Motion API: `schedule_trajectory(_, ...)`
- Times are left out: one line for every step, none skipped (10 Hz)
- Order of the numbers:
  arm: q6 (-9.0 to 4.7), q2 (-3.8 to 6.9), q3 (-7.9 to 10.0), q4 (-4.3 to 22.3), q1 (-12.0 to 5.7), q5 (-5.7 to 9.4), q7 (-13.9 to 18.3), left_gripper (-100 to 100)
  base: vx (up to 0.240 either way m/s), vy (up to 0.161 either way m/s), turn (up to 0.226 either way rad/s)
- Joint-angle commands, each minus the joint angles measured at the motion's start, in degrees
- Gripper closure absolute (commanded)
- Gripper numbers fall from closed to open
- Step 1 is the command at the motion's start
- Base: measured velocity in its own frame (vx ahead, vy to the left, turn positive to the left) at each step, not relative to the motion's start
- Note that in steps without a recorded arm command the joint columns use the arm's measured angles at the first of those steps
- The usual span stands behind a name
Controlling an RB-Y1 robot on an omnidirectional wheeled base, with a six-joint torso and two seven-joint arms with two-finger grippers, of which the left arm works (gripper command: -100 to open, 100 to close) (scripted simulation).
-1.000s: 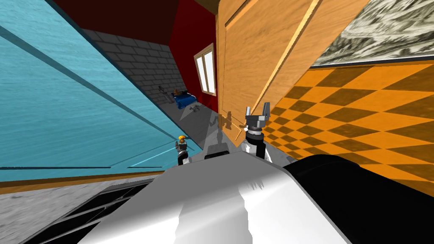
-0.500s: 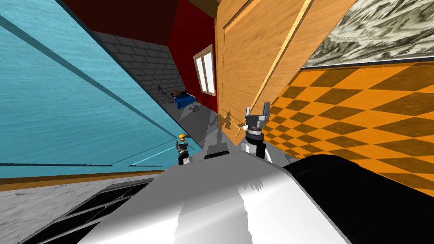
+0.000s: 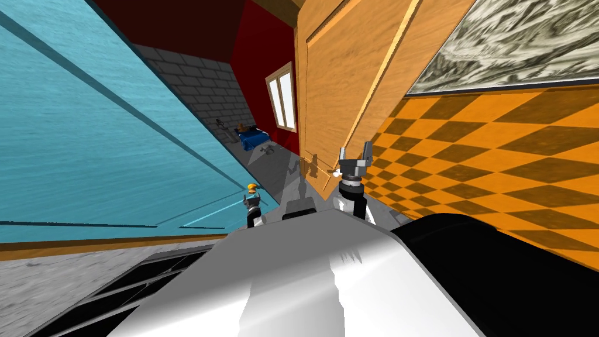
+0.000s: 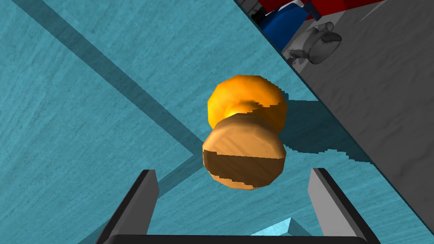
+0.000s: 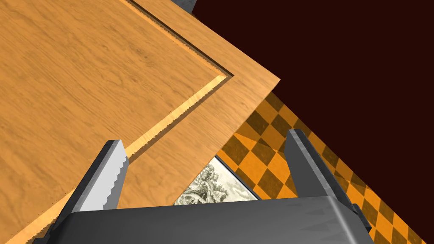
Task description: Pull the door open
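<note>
Left gripper (image 4: 232,171) is up at the teal door (image 4: 84,127), jaws spread wide, and the orange knob (image 4: 243,144) sits dead centre between them, just past the tips, neither jaw touching it. The knob juts from the door near its edge, by the grey floor (image 4: 381,106). Right gripper (image 5: 204,138) hangs beside the wooden door (image 5: 84,84), jaws spread too, pinching nothing

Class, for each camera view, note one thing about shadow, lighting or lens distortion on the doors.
Head view: the wide lens tilts and splays the teal door and wooden door. Left wrist view: the orange knob casts a hard-edged shadow on the teal door; a sharp dark band crosses its near end. Right wrist view: the wooden door's lit groove edge looks jagged.
</note>
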Motion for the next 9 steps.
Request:
schedule_trajectory(0.14,0.05,-0.39,-0.21,0.04,0.46,1.63,-100,-0.047,0.002,-0.016)
schedule_trajectory(0.26,0.12,-1.16,-0.37,-0.01,1.35,3.97,-100,-0.056,0.010,-0.027)
schedule_trajectory(0.38,0.19,-1.93,-0.54,-0.07,2.24,5.52,-100,-0.073,0.014,-0.052)
schedule_trajectory(0.38,0.19,-1.93,-0.54,-0.07,2.24,6.37,-100,-0.057,0.011,-0.013)
schedule_trajectory(0.50,0.27,-2.69,-0.71,-0.12,3.13,8.41,-100,-0.063,0.012,-0.022)
schedule_trajectory(0.50,0.27,-2.69,-0.71,-0.12,3.13,8.75,-100,-0.048,0.007,-0.014)
schedule_trajectory(0.62,0.34,-3.44,-0.87,-0.18,4.00,11.08,-100,-0.051,0.009,-0.025)
schedule_trajectory(0.74,0.41,-4.19,-1.03,-0.23,4.86,12.51,-100,-0.082,0.012,-0.045)
schedule_trajectory(0.74,0.41,-4.19,-1.03,-0.23,4.86,13.47,-100,-0.062,0.010,-0.013)
